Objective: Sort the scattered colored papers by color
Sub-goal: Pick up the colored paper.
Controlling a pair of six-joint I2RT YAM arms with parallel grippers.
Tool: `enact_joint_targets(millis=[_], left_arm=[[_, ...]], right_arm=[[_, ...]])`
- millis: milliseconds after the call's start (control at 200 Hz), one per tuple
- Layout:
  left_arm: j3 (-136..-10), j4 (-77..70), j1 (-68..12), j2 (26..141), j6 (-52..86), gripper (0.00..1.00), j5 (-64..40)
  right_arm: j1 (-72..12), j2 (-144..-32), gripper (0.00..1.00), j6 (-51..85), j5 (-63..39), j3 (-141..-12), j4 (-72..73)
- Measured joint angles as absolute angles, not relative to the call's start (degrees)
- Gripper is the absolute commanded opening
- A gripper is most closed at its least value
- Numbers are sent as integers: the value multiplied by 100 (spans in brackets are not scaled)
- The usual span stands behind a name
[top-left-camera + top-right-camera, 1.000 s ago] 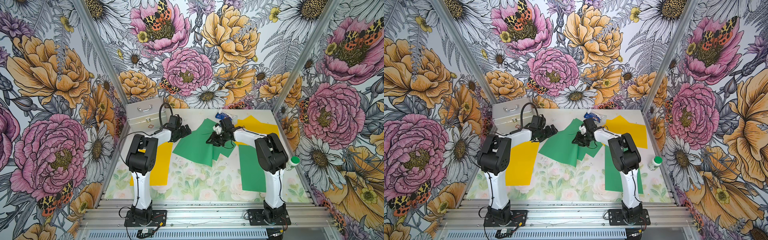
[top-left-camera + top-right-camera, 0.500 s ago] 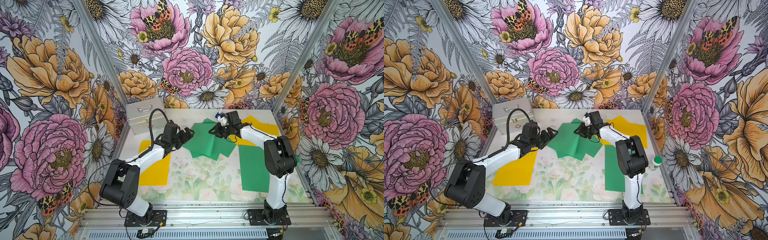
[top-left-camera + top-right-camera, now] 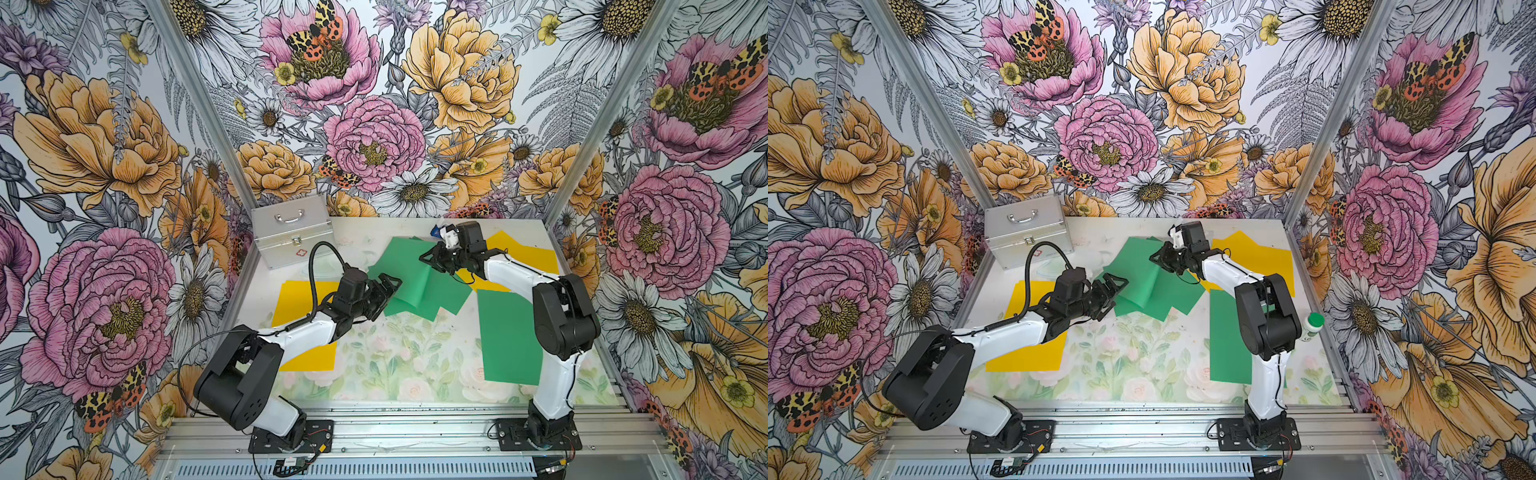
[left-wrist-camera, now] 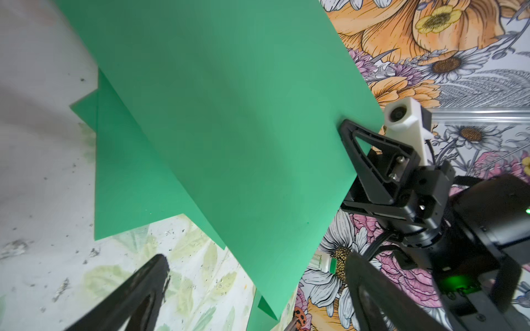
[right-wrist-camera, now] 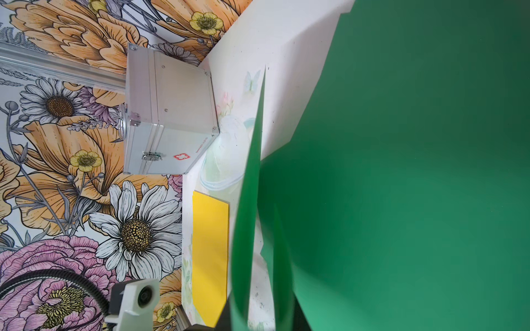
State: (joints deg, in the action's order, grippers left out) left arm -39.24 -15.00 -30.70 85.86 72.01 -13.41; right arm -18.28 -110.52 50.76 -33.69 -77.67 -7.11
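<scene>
Several green papers (image 3: 415,286) (image 3: 1152,291) overlap at the table's middle back. My right gripper (image 3: 432,259) (image 3: 1159,259) is shut on the far edge of the top green sheet (image 4: 229,129) and holds it raised and curved; in the right wrist view that sheet (image 5: 401,172) fills the right half of the frame and hides the jaws. My left gripper (image 3: 384,286) (image 3: 1113,286) (image 4: 258,286) stands open at the sheet's near corner, touching nothing. Another green sheet (image 3: 505,336) lies flat at the right. One yellow sheet (image 3: 297,297) lies under my left arm, another (image 3: 523,253) at the back right.
A silver metal case (image 3: 291,230) (image 5: 169,120) stands in the back left corner. A small blue-and-white packet (image 3: 435,230) lies behind my right gripper. A white bottle with a green cap (image 3: 1312,326) stands at the right wall. The floral mat (image 3: 395,361) covers the front.
My left arm has lifted and shifted, bringing its open gripper to the green pile's left corner. My right gripper has pulled back with the green sheet's edge, lifting and curling it.
</scene>
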Motion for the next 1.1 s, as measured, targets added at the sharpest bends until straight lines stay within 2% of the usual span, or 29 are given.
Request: enact_joint_targets(millis=[350,621,711,776,956,1101], left_arm=[[-3850,-2624,-3192,9284,7881,98,-1417],[-3918,-4351,-3214,10388,8578,98,-1603],[-3879,-5166,-3221,10871,8866,92,-1592],[-3824,-5594,-3221,11115,9041,83,-1570],[-3758,-6147,-3225,11207,9260,65,-1439],[-3741,-6370,-3205,11207,9299,45,-1378]], right_arm=[[-1774,-10943,18,5356,-3345,-7498,-285],[-1765,-10812,19,5446,-3308,-7334,-123],[-1754,-10748,19,5446,-3299,-7284,-95],[-1754,-10711,18,5446,-3295,-7242,-84],[-1715,-10674,18,5443,-3258,-7081,-71],[-1675,-10674,19,5443,-3253,-6941,-62]])
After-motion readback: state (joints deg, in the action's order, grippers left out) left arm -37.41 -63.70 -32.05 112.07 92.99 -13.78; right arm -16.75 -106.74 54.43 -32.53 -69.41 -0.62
